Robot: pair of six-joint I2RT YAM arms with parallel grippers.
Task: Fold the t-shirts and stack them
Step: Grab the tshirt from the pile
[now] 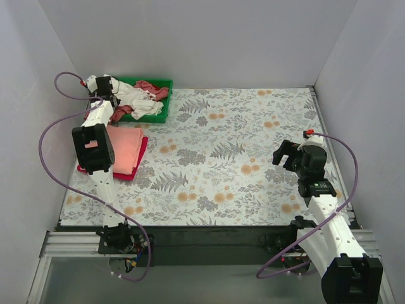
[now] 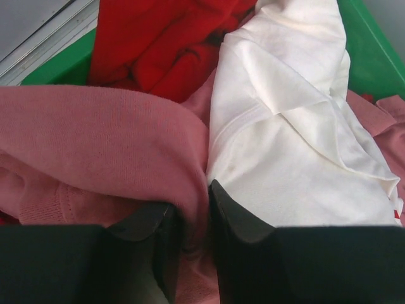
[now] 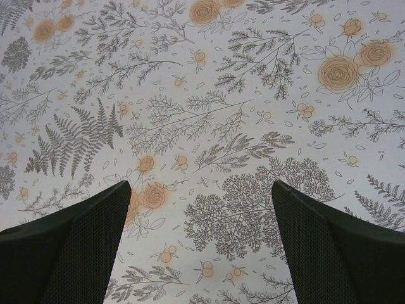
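Top view: high behind the arm bases (image 1: 120, 239), looking down over the whole table (image 1: 240, 158). Left wrist: close on t-shirts (image 2: 285, 126) in the bin (image 2: 60, 69). Right wrist: close above the tablecloth. The top view shares both patches.

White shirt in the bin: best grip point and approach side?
Pinch the raised crease running across the white shirt, coming straight down from above. It lies crumpled at the top of the pile, beside the pink shirt and the red shirt. The green bin walls would probably block a side approach.
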